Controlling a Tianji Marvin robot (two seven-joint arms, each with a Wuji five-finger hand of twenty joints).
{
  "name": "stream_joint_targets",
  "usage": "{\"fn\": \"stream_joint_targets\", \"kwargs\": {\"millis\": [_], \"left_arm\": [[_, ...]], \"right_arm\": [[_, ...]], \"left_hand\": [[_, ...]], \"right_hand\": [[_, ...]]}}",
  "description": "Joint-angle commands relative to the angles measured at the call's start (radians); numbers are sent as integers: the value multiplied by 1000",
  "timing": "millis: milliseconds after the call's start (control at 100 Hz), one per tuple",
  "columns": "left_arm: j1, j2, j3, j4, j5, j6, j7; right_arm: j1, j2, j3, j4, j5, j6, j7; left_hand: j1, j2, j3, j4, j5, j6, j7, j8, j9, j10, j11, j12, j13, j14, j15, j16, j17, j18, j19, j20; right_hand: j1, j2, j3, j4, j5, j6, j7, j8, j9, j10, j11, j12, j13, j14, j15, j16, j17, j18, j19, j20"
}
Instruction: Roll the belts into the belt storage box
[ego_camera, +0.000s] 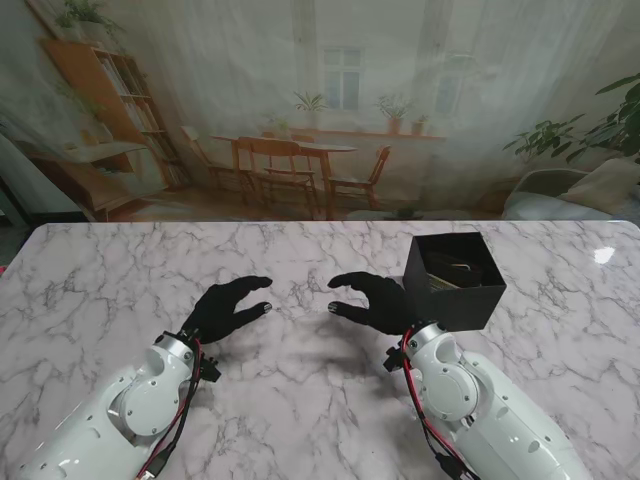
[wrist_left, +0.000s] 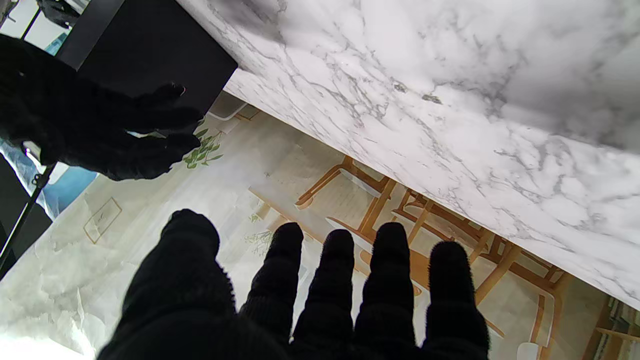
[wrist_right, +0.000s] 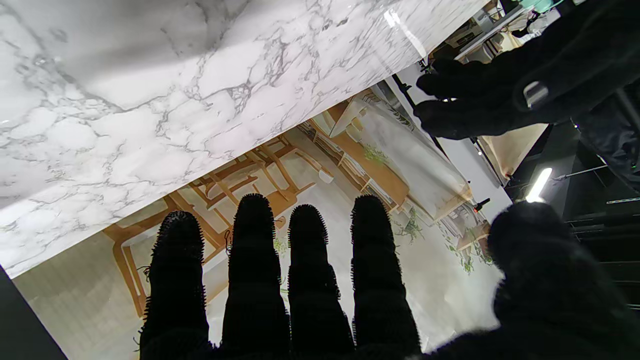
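Observation:
The black belt storage box stands on the marble table to the right of centre, with dark rolled belts inside. My right hand in a black glove hovers just left of the box, fingers spread and holding nothing. My left hand hangs a short way to its left, also open, the two facing each other. In the left wrist view my left hand's fingers are spread, with the right hand and the box beyond. The right wrist view shows spread fingers and the left hand.
The table's far edge meets a printed backdrop of a room with chairs. No loose belt shows on the table top.

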Motion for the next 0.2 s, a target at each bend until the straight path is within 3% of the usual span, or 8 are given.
{"fn": "stream_joint_targets", "kwargs": {"millis": [0, 190], "left_arm": [[3, 3, 2, -4, -1, 1, -15], [8, 6, -3, -7, 21, -15, -13]], "right_arm": [[3, 0, 2, 4, -1, -1, 2], [-14, 11, 14, -21, -37, -15, 14]], "left_hand": [[0, 39, -31, -25, -6, 5, -22, -12, 3, -5, -22, -4, -14, 2, -1, -4, -16, -10, -2, 13], [1, 39, -30, -25, -4, 5, -21, -13, 5, -5, -22, -5, -13, 2, -1, -5, -16, -8, -4, 13]], "right_hand": [[5, 8, 16, 14, 19, -35, 11, -4, 11, -25, 17, 3, -13, -27, -19, 5, -17, -19, -6, 15], [-4, 7, 30, 11, 21, -33, 11, -9, 7, -14, 16, 4, -15, -28, -19, 6, -17, -16, -8, 19]]}}
